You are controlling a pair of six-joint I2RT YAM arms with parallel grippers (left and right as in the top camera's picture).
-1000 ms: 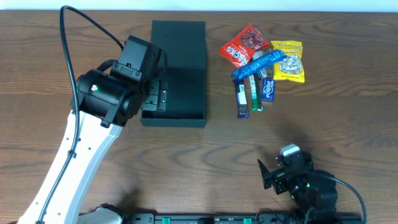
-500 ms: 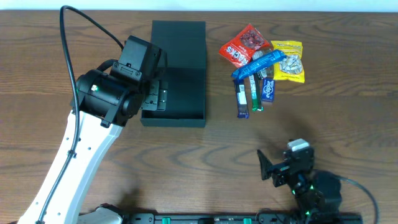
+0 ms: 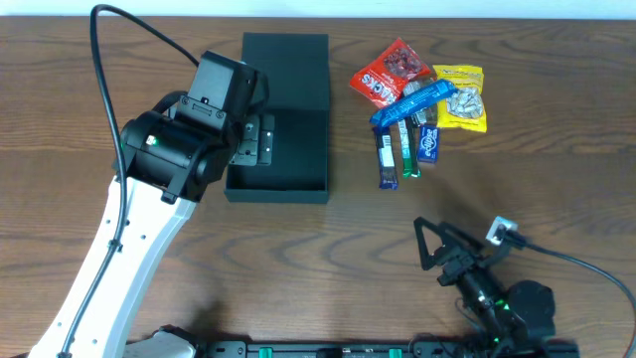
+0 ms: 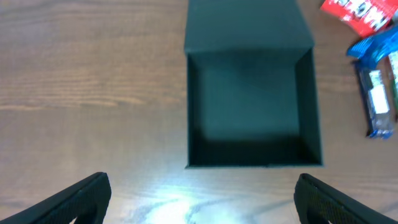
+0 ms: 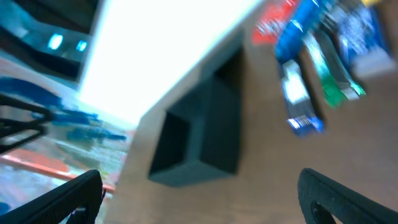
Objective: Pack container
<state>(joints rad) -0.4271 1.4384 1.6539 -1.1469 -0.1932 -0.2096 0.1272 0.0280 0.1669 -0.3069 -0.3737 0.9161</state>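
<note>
The container (image 3: 298, 149) is a dark box standing open in the middle of the table, its flap lid (image 3: 286, 68) laid back on the far side. In the left wrist view the container's (image 4: 252, 106) inside is bare. My left gripper (image 3: 254, 139) hangs above its left wall, open and holding nothing; the left gripper (image 4: 202, 199) has table showing between its fingers. To the right of the box lie the snacks: a red packet (image 3: 390, 70), a yellow packet (image 3: 462, 97), a blue wrapper (image 3: 412, 102) and bars (image 3: 386, 159). My right gripper (image 3: 437, 254) is low at the front, open and holding nothing.
In the right wrist view the right gripper (image 5: 199, 199) is tilted, with the container (image 5: 199, 140) ahead and the bars (image 5: 305, 93) to the upper right. Bare wooden table lies between the box and the front edge. A black cable (image 3: 139, 35) loops over the left arm.
My left gripper has shifted slightly away from the front, over the box's left wall. The right arm has swung and tilted to the right at the front edge. Both stay open.
</note>
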